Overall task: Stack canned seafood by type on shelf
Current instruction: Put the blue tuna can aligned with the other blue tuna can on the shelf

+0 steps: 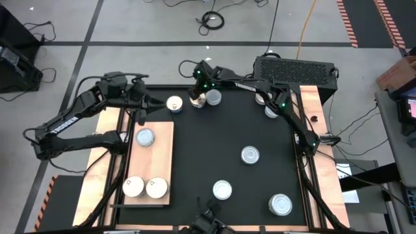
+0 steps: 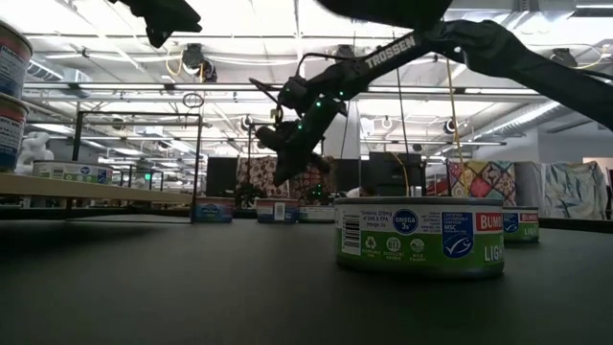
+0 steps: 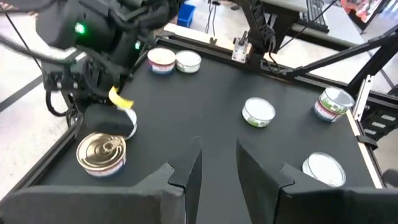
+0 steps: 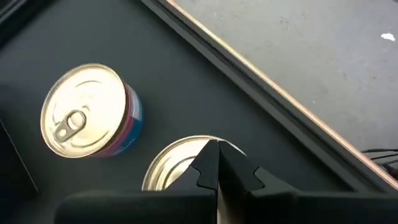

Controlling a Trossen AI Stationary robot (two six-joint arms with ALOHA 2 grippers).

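The canned seafood lies spread over the black mat and the shelf (image 1: 153,159), a light-brown board at the left. On the shelf rest a silver-topped can (image 1: 144,136) and two cream-topped cans (image 1: 133,187) (image 1: 156,188). My right gripper (image 1: 197,92) (image 4: 214,163) is shut and points down over a can (image 4: 174,171) at the mat's far edge. Beside that can stands another one (image 4: 87,118) with a pull tab. My left gripper (image 1: 140,109) (image 3: 217,158) hangs open and holds nothing above the shelf's far end. My right gripper has its shut fingertips (image 4: 208,160) over the top (image 4: 168,168) of the can at the far edge, coming slanting down from above. I cannot tell whether they touch the top.
More cans stand on the mat: a cream-topped one (image 1: 174,103) and a silver one (image 1: 212,98) at the far edge, two (image 1: 270,110) (image 1: 261,97) at the far right, and others (image 1: 250,155) (image 1: 222,190) (image 1: 281,204) toward the near right. A black box (image 1: 296,68) sits beyond the far right corner.
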